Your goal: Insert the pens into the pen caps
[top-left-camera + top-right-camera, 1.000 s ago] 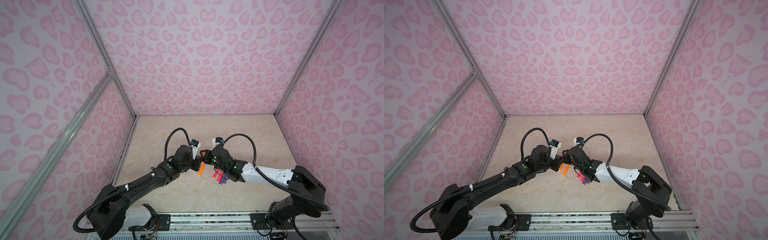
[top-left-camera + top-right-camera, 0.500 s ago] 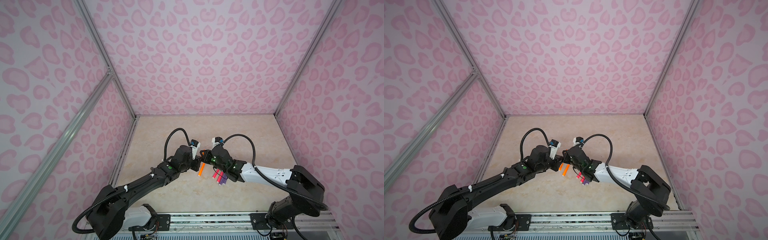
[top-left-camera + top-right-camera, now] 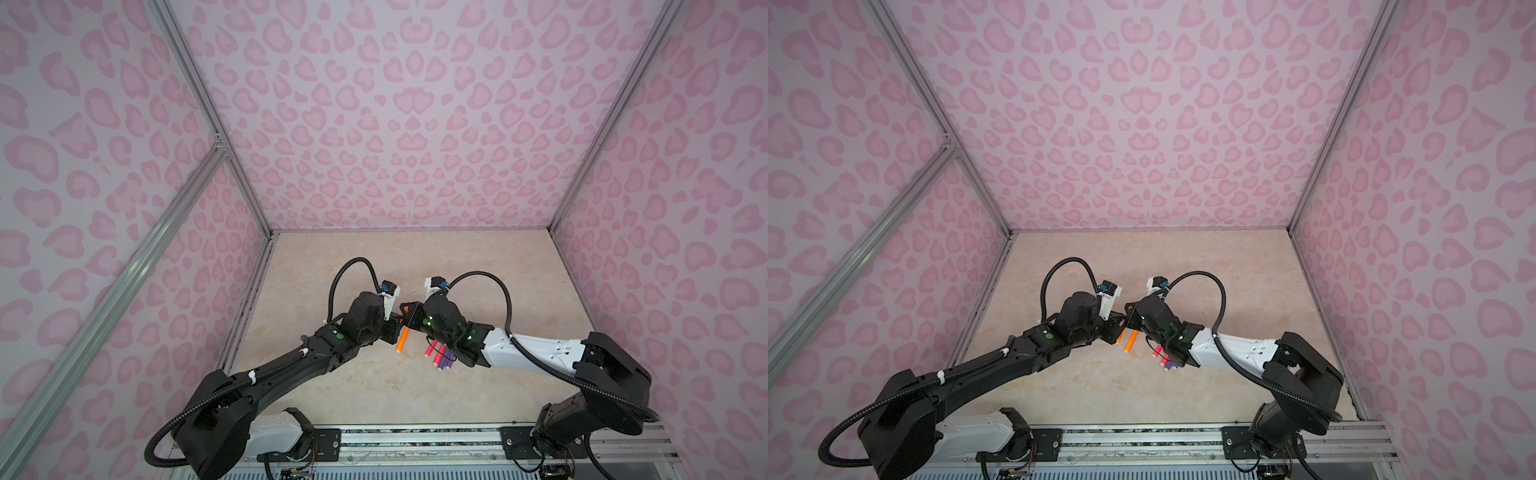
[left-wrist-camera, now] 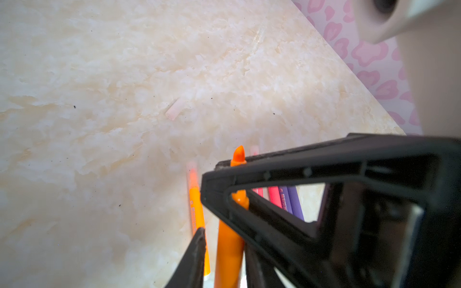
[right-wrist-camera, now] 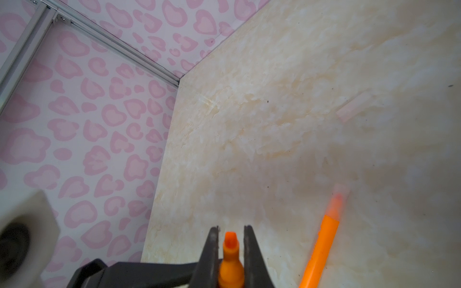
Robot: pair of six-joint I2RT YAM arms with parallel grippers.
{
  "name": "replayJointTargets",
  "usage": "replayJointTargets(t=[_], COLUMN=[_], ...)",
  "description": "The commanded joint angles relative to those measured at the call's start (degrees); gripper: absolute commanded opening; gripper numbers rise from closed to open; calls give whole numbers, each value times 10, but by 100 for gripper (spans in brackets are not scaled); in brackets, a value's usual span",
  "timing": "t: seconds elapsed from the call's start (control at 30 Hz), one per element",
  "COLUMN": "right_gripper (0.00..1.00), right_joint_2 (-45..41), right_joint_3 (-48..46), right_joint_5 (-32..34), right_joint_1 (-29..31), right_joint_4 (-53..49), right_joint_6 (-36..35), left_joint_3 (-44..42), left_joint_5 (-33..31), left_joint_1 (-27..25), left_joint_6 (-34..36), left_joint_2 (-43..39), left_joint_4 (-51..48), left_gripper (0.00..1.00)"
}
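There are six pens: two orange, two pink and two purple. The pink pens (image 4: 274,197) and the purple pens (image 4: 294,205) lie side by side on the table (image 3: 374,266), near the middle, partly under the right arm. One orange pen, the capped pen (image 5: 320,249), lies flat just beside them. Its cap (image 5: 340,193) sits over its tip. The other orange pen, the held pen (image 5: 230,264), is where the two arms meet. Its tip is bare.

I can count two caps for sure. One is on the capped pen. The other, the loose cap (image 4: 175,112), lies alone on the table, out past the pen tips and apart from all the pens. A third pale bit shows near the pink pens, but it is too blurry to tell.

There are two claws. The right claw (image 5: 231,228) is squeezed tight on the held pen, just behind the tip. The left claw (image 4: 224,239) sits around the same pen lower down. It is a little bit apart, with a thin gap on one side.

The table is pale cream like marble, with tiny dark specks. Three walls (image 3: 407,124) stand around it, light with pink blobs. Silver bars (image 3: 208,104) run along the corners. A metal rail (image 3: 415,434) at the front holds both arms.
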Motion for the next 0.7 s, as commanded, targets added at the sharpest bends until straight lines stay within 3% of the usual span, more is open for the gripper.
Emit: replayJointTargets(t=[0.0,0.4,0.67], right_gripper=[0,0,0], right_joint_2=[5,-18,-18], right_joint_3=[3,3,8], right_joint_5=[-26,-17,-8], right_joint_1=[3,14,20], right_joint_4=[10,-8,-14], right_joint_6=[-1,-14,-17], left_joint_3=[1,10,2], left_joint_5=[17,8,10], left_joint_1=[-1,0,-1], left_joint_6=[3,3,4], left_joint_2=[-2,7,-6], left_joint_4=[50,38,42], left_gripper=[33,23,3])
